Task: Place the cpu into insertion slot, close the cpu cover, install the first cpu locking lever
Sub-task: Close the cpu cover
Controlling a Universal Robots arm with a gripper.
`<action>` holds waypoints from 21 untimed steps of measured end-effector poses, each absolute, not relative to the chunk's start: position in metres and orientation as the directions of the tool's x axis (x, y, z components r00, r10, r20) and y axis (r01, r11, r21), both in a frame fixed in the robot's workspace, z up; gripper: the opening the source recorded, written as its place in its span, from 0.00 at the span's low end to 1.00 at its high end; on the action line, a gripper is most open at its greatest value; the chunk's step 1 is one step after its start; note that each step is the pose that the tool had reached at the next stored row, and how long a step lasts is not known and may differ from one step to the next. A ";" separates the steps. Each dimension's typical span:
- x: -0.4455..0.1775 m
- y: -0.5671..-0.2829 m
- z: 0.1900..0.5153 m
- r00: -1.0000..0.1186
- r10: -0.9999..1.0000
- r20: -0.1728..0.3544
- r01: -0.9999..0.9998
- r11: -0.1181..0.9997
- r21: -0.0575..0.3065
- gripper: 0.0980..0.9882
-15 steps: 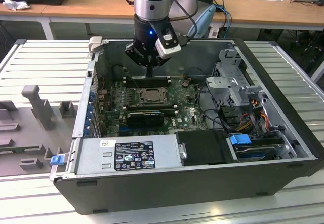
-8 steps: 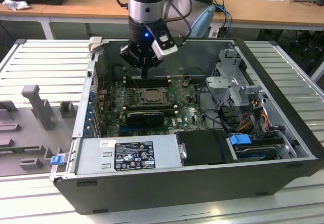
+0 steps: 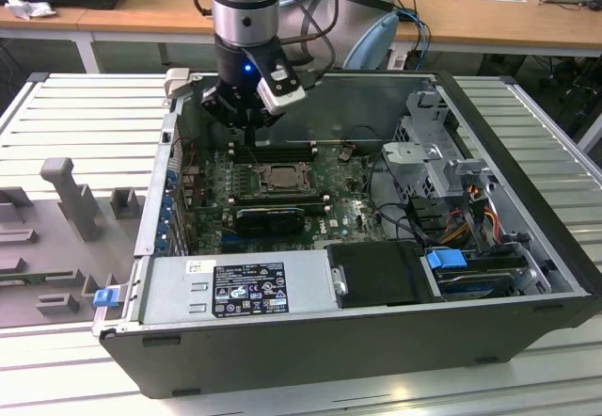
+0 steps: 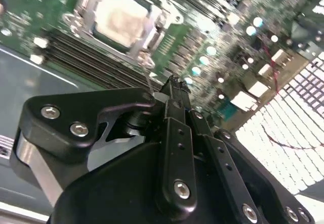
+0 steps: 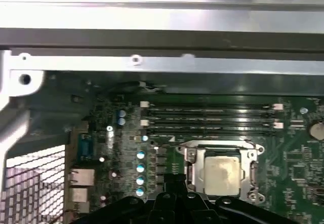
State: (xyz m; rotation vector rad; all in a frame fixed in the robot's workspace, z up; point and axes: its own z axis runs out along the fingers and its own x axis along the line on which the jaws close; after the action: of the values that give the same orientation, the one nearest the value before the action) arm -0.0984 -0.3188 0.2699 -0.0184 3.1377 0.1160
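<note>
Below the tool (image 4: pixel 173 85), narrowed and empty, the cpu (image 5: pixel 221 174) sits in its socket under the cpu cover (image 5: pixel 251 169).

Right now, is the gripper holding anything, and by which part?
Nothing held. The gripper is shut and empty; the cpu sits on the motherboard, framed by the cpu cover.

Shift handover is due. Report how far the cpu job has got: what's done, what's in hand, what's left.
Done: the cpu sits in its socket, and the cpu cover lies flat around it, its window showing the chip. In hand: nothing; the pincer is shut and empty, above the board beside the socket. Left: the locking lever, which I cannot confirm as latched from these views.
</note>
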 end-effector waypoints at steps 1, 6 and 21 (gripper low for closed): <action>-0.109 -0.318 0.269 -1.000 -0.012 -0.002 -0.012 0.997 0.076 0.01; -0.115 -0.314 0.266 -1.000 -0.012 -0.002 -0.012 0.997 0.079 0.01; -0.104 -0.297 0.258 -1.000 -0.012 -0.001 -0.012 0.996 0.090 0.01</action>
State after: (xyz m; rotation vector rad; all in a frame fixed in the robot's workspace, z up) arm -0.1044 -0.2968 0.2577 -0.0188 3.1375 0.1416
